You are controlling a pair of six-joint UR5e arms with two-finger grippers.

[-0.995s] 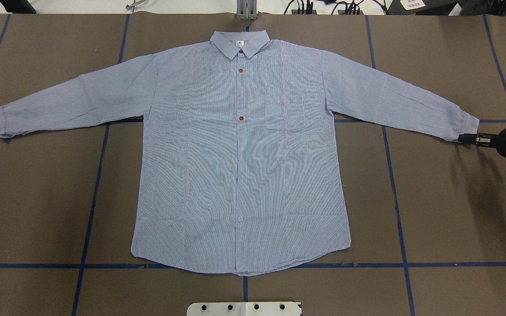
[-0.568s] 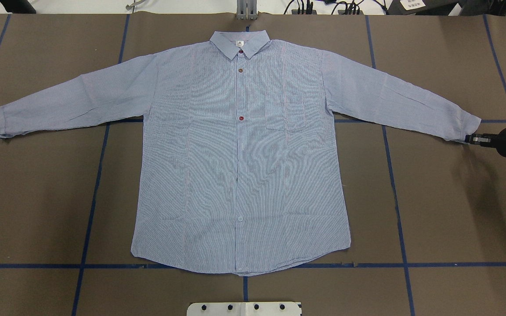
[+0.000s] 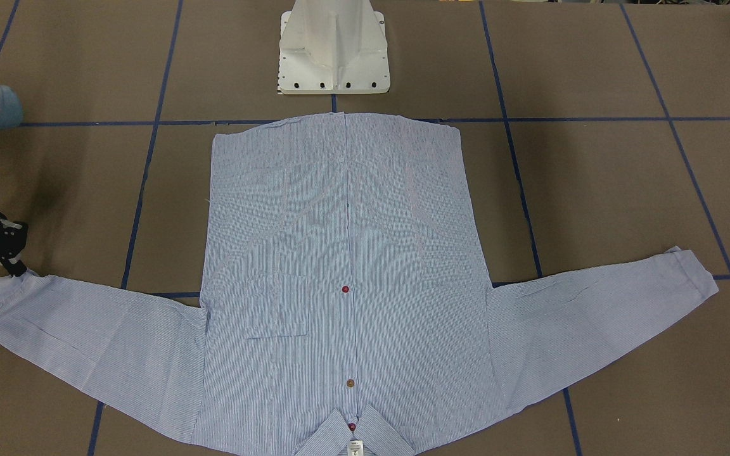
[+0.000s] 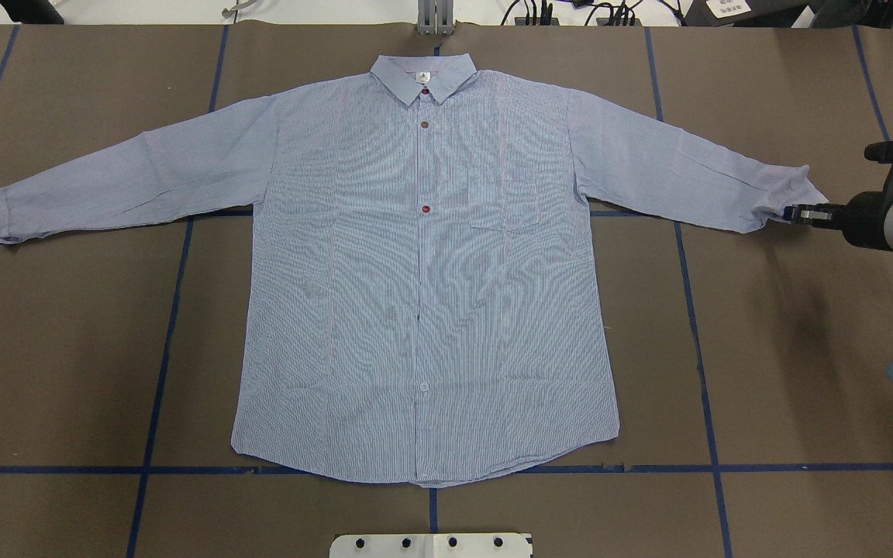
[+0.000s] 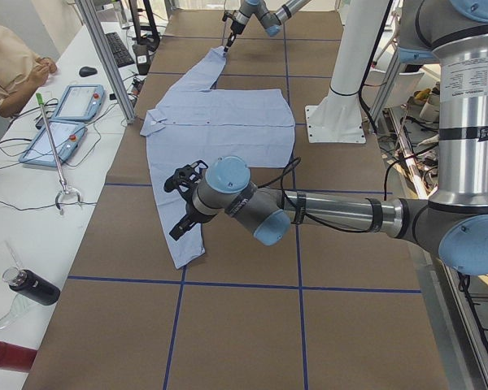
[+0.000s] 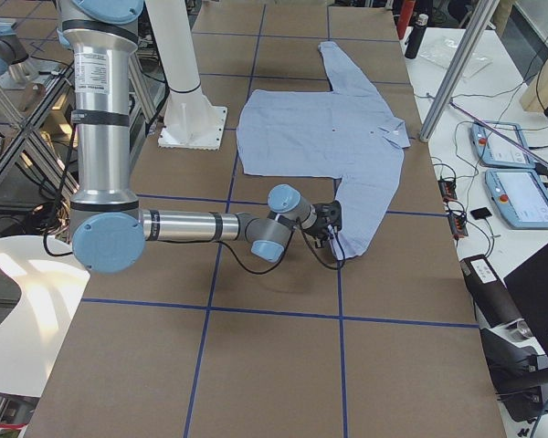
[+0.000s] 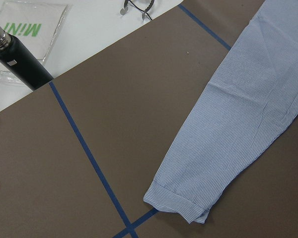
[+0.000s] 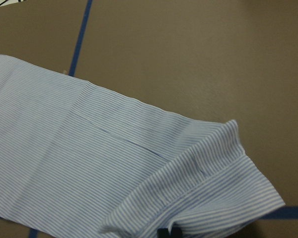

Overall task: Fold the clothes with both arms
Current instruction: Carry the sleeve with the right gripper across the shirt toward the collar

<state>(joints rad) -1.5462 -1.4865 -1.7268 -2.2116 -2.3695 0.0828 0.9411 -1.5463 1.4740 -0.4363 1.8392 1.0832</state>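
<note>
Right gripper (image 4: 794,213): jaws drawn narrow, pinching the outer edge of the right cuff (image 8: 223,168). The cloth is bunched and turned over just at the tips.
Right sleeve (image 4: 671,178): leads straight away from the claw toward the shoulder. It is flat on the table (image 4: 764,349) and lightly creased.
Shirt (image 4: 423,294): beyond the sleeve, spread flat, front up and buttoned. The chest pocket is on the half nearer this claw.
Left sleeve (image 7: 238,124): farthest from this claw, stretched out flat. The left cuff (image 7: 176,203) is unheld.
Left gripper (image 5: 179,227): held high, out beyond that cuff, and contact is not seen. Its opening cannot be told.
Step in hand (judged): first sleeve fold, right side. The grasp is made and the carry is not yet done.
Next move calls for: raising the cuff clear of the table and carrying it inward across the chest. The pinch must stay firm so the thin cloth does not slip, and the body must not be dragged. The left claw must come down and take its own cuff.
</note>
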